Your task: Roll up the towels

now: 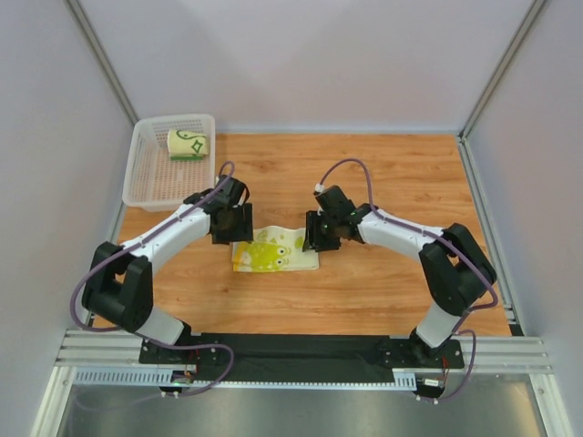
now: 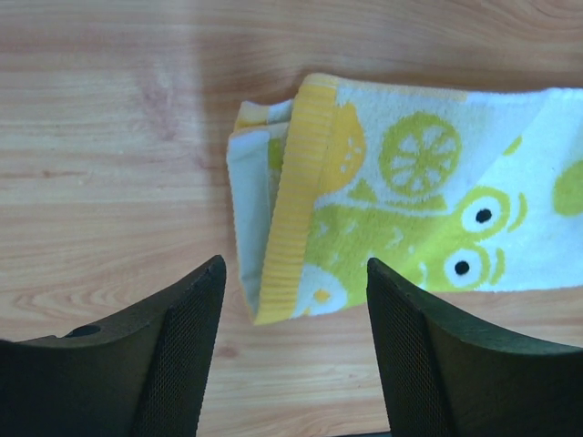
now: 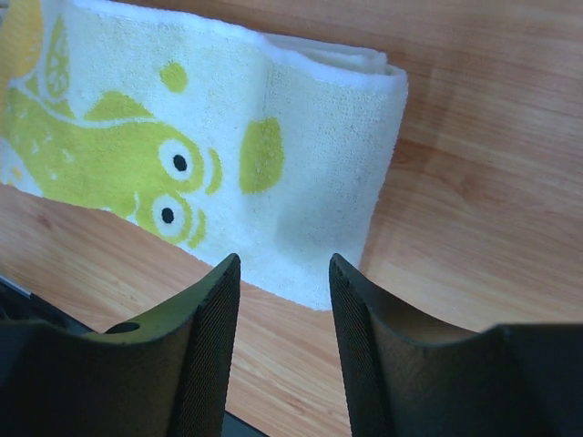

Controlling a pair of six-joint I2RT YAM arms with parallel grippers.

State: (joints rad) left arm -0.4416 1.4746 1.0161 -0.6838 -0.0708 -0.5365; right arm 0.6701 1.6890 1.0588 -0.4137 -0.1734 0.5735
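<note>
Where the top view reaches its upper left corner, a white mesh basket (image 1: 146, 173) sits on the wooden table (image 1: 392, 182). A rolled cream towel with dark green lines (image 1: 189, 145) lies against its far wall.

Just right of the basket and lower in the frame, the left arm (image 1: 164, 232) bends in toward the middle. The left gripper (image 2: 294, 273) hangs over the left end of the yellow-green towel (image 1: 275, 249). In the left wrist view its two black fingers (image 2: 182, 346) stand well apart at the bottom of the frame. The folded end of the towel, with its ribbed yellow band, shows in the gap above them. Nothing is pinched between them.

The yellow-green towel lies flat at the centre of the top view, a long strip running left to right between the two grippers. It is not rolled.

At the strip's right end is the right gripper (image 3: 283, 269). Its jaws are apart, less widely than the left pair. The doubled-over white end of the towel fills the upper middle of the right wrist view, and its lower edge reaches just above the gap. The jaws do not clamp it. The right arm (image 1: 410, 237) runs off toward the lower right.
</note>
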